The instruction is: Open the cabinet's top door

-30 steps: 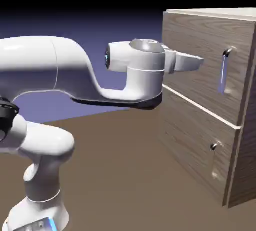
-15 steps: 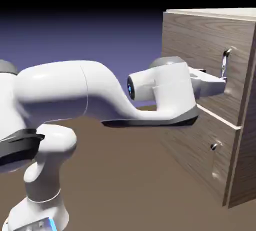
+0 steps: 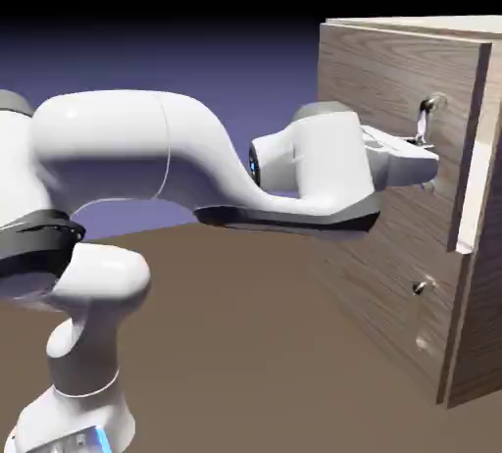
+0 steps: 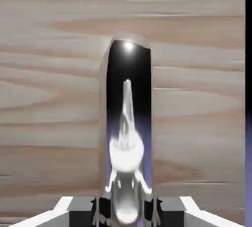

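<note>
The cabinet [image 3: 392, 275] stands at the exterior view's right. Its top door [image 3: 392, 78] is the taller wood-grain panel, and it stands slightly ajar, with a pale edge [image 3: 475, 186] showing along its far side. My gripper [image 3: 427, 159] is shut on the lower part of the door's vertical silver bar handle [image 3: 424, 120]. In the hand view the shiny handle [image 4: 128, 123] runs up the middle of the wood-grain door [image 4: 49, 98]. It is pinched between my gripper [image 4: 128, 210], whose grey fingertips [image 4: 101, 206] show at the bottom edge.
Below the top door, the shorter lower panel [image 3: 382, 294] with its short handle [image 3: 422, 287] is closed. The brown table [image 3: 235, 343] stretches between my white arm's base [image 3: 83, 382] and the cabinet.
My arm reached to the handle and the gripper went from open to shut on it. The top door has since swung out a little, with its handle shifted left.
</note>
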Robot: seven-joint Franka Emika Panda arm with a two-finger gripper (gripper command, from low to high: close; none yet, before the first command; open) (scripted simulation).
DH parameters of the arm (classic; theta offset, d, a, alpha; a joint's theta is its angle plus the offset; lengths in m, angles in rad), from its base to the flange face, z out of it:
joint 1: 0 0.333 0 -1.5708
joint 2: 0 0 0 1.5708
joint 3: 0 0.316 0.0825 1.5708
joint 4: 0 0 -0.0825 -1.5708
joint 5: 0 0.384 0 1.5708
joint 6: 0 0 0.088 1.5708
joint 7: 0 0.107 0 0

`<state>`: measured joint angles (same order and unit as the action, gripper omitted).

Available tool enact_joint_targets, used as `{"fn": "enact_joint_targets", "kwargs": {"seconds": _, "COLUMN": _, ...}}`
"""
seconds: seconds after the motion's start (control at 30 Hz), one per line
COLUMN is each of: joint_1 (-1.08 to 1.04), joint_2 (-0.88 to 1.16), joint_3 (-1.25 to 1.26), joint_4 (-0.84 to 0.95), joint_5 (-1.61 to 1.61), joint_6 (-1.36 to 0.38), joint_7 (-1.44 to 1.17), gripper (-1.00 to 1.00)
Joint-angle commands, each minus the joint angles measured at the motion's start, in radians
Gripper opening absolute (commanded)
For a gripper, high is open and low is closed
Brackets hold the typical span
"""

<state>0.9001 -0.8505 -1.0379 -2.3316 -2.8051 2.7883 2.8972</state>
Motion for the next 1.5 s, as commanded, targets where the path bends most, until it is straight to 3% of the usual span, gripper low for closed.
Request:
{"fn": "enact_joint_targets", "kwargs": {"seconds": 0.0, "joint_1": -0.036, "joint_2": 0.001, "joint_3": 0.029, "joint_4": -0.026, "joint_5": 0.019, "joint_6": -0.014, "joint_7": 0.0, "gripper": -1.0}}
{"fn": "enact_joint_targets", "kwargs": {"seconds": 0.47, "joint_1": -0.543, "joint_2": -0.053, "joint_3": 0.497, "joint_4": -0.331, "joint_5": 0.314, "joint_6": -0.127, "joint_7": 0.0, "gripper": -1.0}}
{"fn": "enact_joint_targets", "kwargs": {"seconds": 0.73, "joint_1": -0.737, "joint_2": -0.217, "joint_3": 0.757, "joint_4": -0.503, "joint_5": 0.637, "joint_6": -0.199, "joint_7": -0.14, "gripper": -1.0}}
{"fn": "enact_joint_targets", "kwargs": {"seconds": 1.1, "joint_1": -0.784, "joint_2": -0.451, "joint_3": 1.051, "joint_4": -0.654, "joint_5": 1.115, "joint_6": -0.36, "joint_7": -0.368, "gripper": -1.0}}
{"fn": "enact_joint_targets", "kwargs": {"seconds": 1.47, "joint_1": -0.661, "joint_2": -0.554, "joint_3": 1.415, "joint_4": -0.67, "joint_5": 1.584, "joint_6": -0.682, "joint_7": -0.498, "gripper": -1.0}}
